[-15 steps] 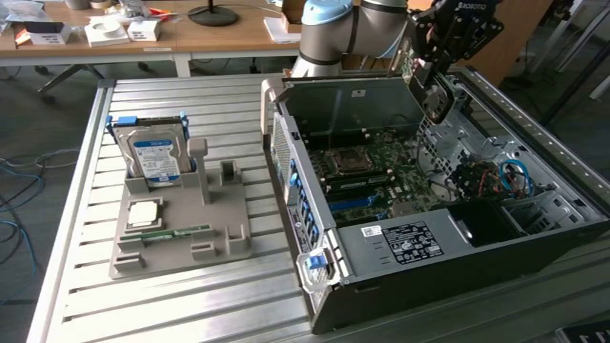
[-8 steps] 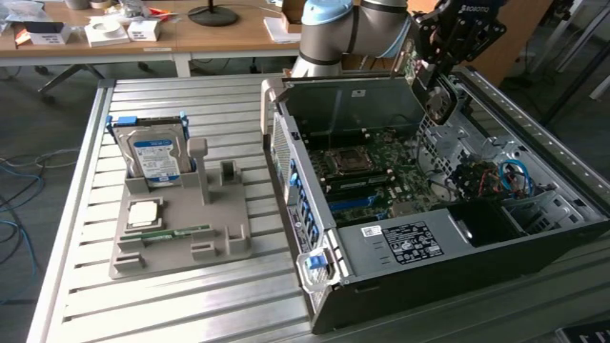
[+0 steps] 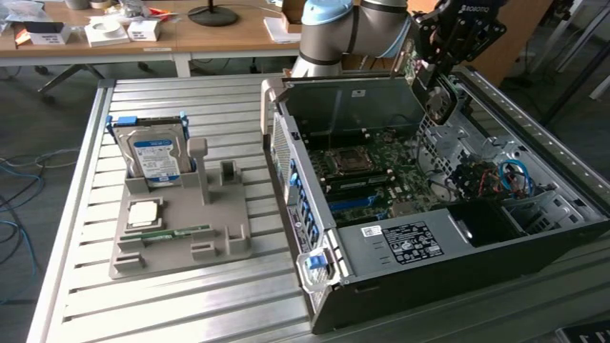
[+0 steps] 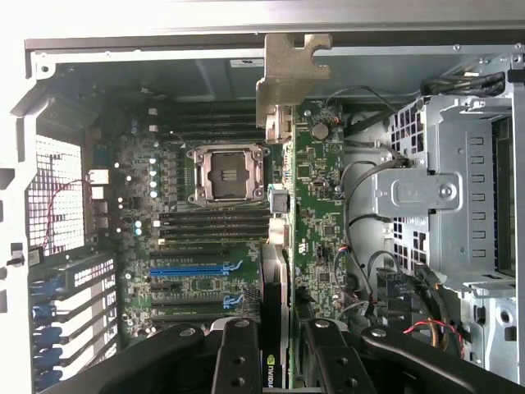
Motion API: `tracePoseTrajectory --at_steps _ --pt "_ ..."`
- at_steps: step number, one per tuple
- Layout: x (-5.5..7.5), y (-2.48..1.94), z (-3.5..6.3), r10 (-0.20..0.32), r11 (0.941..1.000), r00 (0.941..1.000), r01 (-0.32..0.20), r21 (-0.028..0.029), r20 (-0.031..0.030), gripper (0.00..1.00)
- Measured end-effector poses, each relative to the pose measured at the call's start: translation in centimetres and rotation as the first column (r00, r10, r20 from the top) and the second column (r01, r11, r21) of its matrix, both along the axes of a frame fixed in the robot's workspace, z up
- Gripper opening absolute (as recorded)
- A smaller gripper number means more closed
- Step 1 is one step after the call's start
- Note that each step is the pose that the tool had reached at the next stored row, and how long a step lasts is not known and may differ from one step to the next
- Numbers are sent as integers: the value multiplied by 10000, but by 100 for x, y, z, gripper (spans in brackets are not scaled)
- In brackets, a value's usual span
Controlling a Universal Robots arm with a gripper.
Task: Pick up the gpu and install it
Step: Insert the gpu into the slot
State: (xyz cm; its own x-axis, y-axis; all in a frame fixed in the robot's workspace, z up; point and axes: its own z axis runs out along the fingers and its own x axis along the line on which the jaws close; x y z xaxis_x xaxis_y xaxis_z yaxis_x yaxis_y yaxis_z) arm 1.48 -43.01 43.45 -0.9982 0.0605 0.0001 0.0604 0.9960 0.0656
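My gripper [image 3: 436,71] hangs over the far end of the open computer case [image 3: 401,246], shut on the gpu [image 3: 439,100], which is held on edge above the case's back corner. In the wrist view the gpu [image 4: 277,263] appears edge-on between my two black fingers [image 4: 238,361], and its silvery end bracket [image 4: 291,78] points at the case's rear wall. Below it lies the green motherboard [image 4: 320,205] with the processor socket [image 4: 227,174] and a blue expansion slot [image 4: 193,268]. The card is above the board, not seated in a slot.
A grey parts holder [image 3: 228,239] on the slatted metal table carries a hard drive [image 3: 156,153], a processor chip [image 3: 145,213] and a memory stick [image 3: 176,232]. Inside the case, a metal drive cage [image 4: 459,197] and loose cables [image 3: 510,179] sit beside the motherboard.
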Motion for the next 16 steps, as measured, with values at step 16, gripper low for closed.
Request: tracePoseTrajectory --at_steps 16 --pt "-1 0 -1 2165 9763 9763 -2165 -54 -7 26"
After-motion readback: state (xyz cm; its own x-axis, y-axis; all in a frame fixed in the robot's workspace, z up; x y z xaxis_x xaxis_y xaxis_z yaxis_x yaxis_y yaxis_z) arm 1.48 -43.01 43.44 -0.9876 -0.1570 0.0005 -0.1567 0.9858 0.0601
